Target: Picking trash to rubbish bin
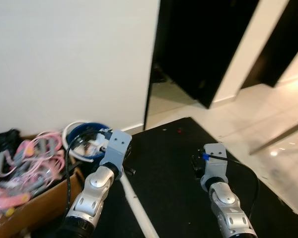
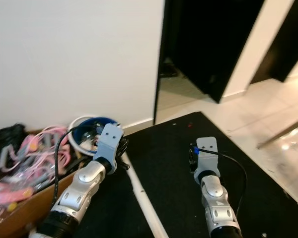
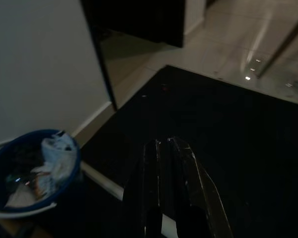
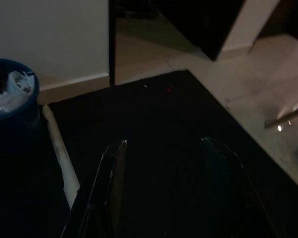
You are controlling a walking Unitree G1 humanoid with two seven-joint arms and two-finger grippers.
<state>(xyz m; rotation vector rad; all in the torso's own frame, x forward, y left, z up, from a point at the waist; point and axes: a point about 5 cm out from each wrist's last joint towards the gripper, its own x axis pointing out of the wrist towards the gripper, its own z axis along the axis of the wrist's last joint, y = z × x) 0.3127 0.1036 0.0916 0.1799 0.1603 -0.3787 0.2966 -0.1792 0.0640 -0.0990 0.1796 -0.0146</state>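
Rubbish bin (image 3: 32, 171) beside white wall (image 1: 64, 59)

1. My arms are smooth silver metal with a soft sheen; my left pincer (image 3: 164, 148) has glossy black fingers pressed together, and my right pincer (image 4: 164, 148) has the same dark, shiny fingers spread apart.
2. The mat (image 1: 174, 168) under me is matt black and looks like rough cloth.
3. The floor tiles (image 1: 258, 114) are pale, polished and reflective.
4. The bin (image 3: 69, 171) is smooth blue plastic, holding crumpled white plastic or paper.
5. The box (image 1: 44, 203) is dull brown cardboard.
6. The wall (image 1: 69, 59) is flat matt white.
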